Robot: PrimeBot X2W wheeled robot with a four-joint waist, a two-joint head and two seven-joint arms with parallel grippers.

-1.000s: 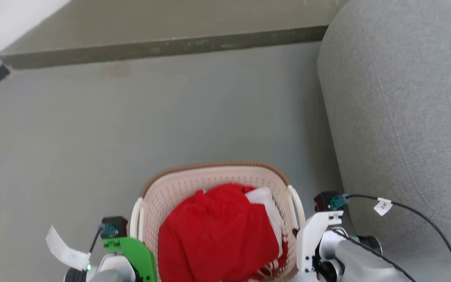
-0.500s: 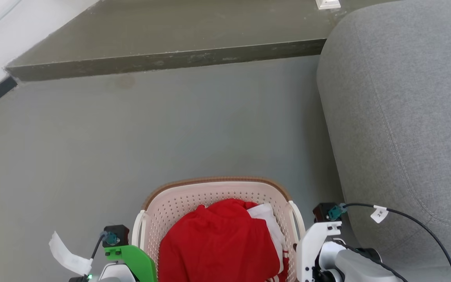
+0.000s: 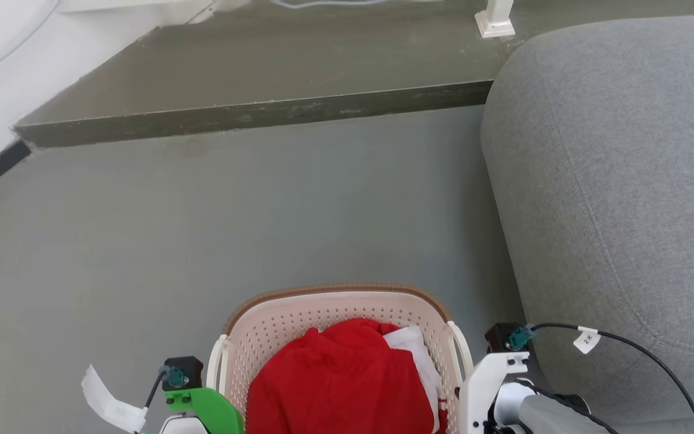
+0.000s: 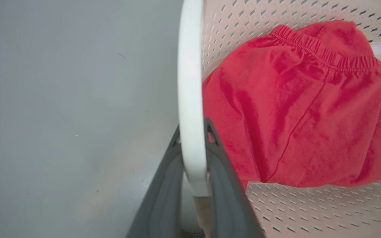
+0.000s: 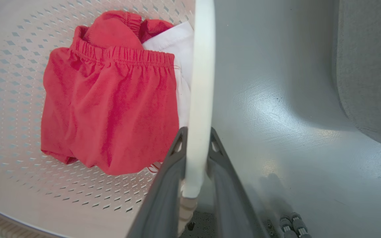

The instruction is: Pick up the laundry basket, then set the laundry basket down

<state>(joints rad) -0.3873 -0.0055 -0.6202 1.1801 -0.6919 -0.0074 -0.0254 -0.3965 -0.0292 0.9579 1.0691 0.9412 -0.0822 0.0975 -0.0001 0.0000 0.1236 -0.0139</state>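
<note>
1 floor (image 3: 262,229): grey, smooth, faintly glossy.
1 sofa (image 3: 612,181): grey woven upholstery, rounded bulk, at the robot's right.
1 step (image 3: 299,60): olive-grey, flat top, scuffed straight edge, across the far side.
1 laundry basket (image 3: 329,310): cream perforated plastic, rounded-rectangular, brown woven-look rim. It sits low in the head view between both arms, near the sofa. Whether its base touches the floor cannot be told.
1 red garment (image 3: 341,386): soft knit, gathered elastic waistband, bunched inside the basket.
1 white cloth (image 3: 410,343): tucked at the garment's right.
2 handles: left handle (image 4: 189,99) and right handle (image 5: 202,82), smooth white curved bars.
2 grippers, dark tapered fingers: left gripper (image 4: 193,130) pinches the left handle; right gripper (image 5: 197,134) pinches the right handle.
</note>
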